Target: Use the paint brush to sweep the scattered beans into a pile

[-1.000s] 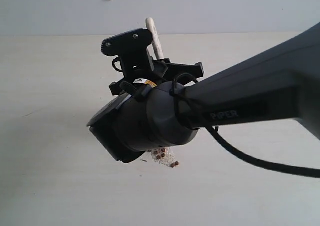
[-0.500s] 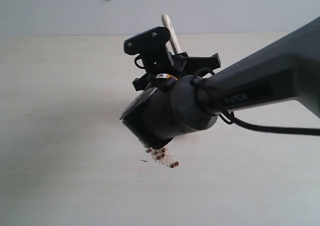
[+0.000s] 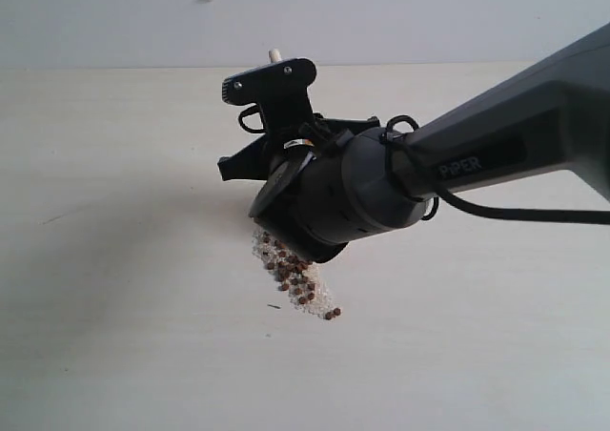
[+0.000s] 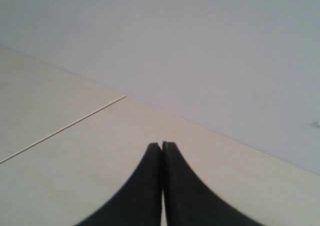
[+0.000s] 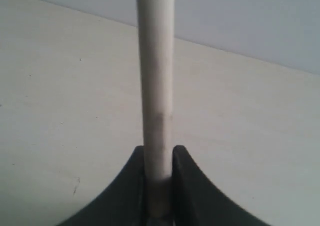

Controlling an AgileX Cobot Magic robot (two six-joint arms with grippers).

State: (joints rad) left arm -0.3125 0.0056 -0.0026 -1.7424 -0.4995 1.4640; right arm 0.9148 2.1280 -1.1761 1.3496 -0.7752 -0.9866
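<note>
Reddish-brown beans (image 3: 297, 280) mixed with whitish grains lie in a narrow band on the pale table, partly hidden under the right arm's wrist. My right gripper (image 5: 158, 153) is shut on the paint brush's pale wooden handle (image 5: 156, 76). In the exterior view only the handle's tip (image 3: 274, 55) shows above the gripper's black mount. The metal band and the bristles are hidden. My left gripper (image 4: 161, 145) is shut with nothing in it and looks along bare table toward a grey wall; it does not show in the exterior view.
The right arm (image 3: 496, 159) reaches in from the right edge with a black cable (image 3: 534, 214) hanging below it. The pale table (image 3: 114, 288) meets a grey wall at the back. A thin seam (image 4: 65, 128) runs across the table in the left wrist view.
The right gripper and wrist have moved down and back, turning. This uncovers a longer band of beans and grains; the handle tip now barely shows above the mount.
</note>
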